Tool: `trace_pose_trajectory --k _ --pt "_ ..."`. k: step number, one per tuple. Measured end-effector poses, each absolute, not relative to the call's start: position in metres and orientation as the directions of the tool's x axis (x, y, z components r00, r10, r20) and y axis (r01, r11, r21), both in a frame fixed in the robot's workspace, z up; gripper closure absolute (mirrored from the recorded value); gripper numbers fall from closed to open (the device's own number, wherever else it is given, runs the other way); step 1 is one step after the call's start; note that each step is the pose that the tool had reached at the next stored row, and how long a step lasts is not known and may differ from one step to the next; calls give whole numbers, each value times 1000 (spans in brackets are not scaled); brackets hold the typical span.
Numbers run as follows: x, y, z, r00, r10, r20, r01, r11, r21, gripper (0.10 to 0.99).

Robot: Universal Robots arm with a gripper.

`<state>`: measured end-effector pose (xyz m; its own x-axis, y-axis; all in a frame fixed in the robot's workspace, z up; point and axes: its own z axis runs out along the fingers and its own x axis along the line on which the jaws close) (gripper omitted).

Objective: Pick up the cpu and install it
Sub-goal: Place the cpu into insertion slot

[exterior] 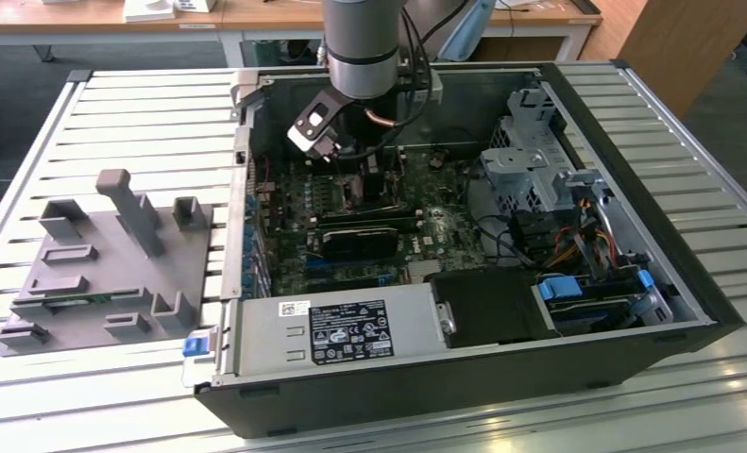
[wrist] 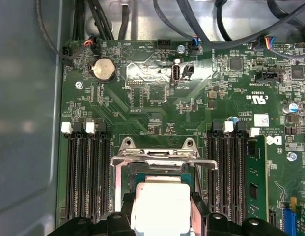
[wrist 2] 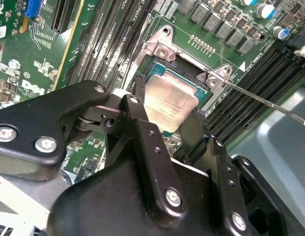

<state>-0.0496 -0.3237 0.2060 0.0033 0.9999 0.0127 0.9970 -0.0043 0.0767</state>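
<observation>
a white slatted table (exterior: 121, 104) carries an open computer case (exterior: 675, 283) lying on its side, with wooden desks (exterior: 96, 19) beyond it. the arm (exterior: 370, 47) reaches down into the case, and its gripper (wrist 2: 168, 105) is closed on the cpu (wrist 2: 171, 98): in the second wrist view the two black fingers (wrist 2: 138, 115) press against opposite edges of the chip, whose silver-grey top faces up. the cpu hangs directly over the socket (wrist 2: 164, 66), seemingly a little tilted against the board; whether its underside touches the socket bed i cannot say, since chip and fingers cover the gap. the socket's metal load frame (wrist: 162, 158) stands opened on the side away from the gripper, and its thin lever (wrist 2: 270, 103) slants out across the memory slots (wrist 2: 250, 93). in the first wrist view these dark slots flank the socket on both sides, one filled with a green memory module (wrist: 255, 182), and a round coin battery (wrist: 104, 69) sits farther out on the green motherboard (wrist: 157, 113). in the exterior view a power supply (exterior: 335, 330) with a white label fills the near corner of the case, a metal drive cage (exterior: 524, 151) stands at the exterior view's right, and the grey holder block (exterior: 109, 264) rests on the table at the exterior view's left, well apart from the gripper.
</observation>
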Motion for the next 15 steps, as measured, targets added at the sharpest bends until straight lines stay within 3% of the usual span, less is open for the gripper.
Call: trace_pose_trajectory --k 15 --pt "-49 -323 199 -14 1000 13 997 13 77 557"
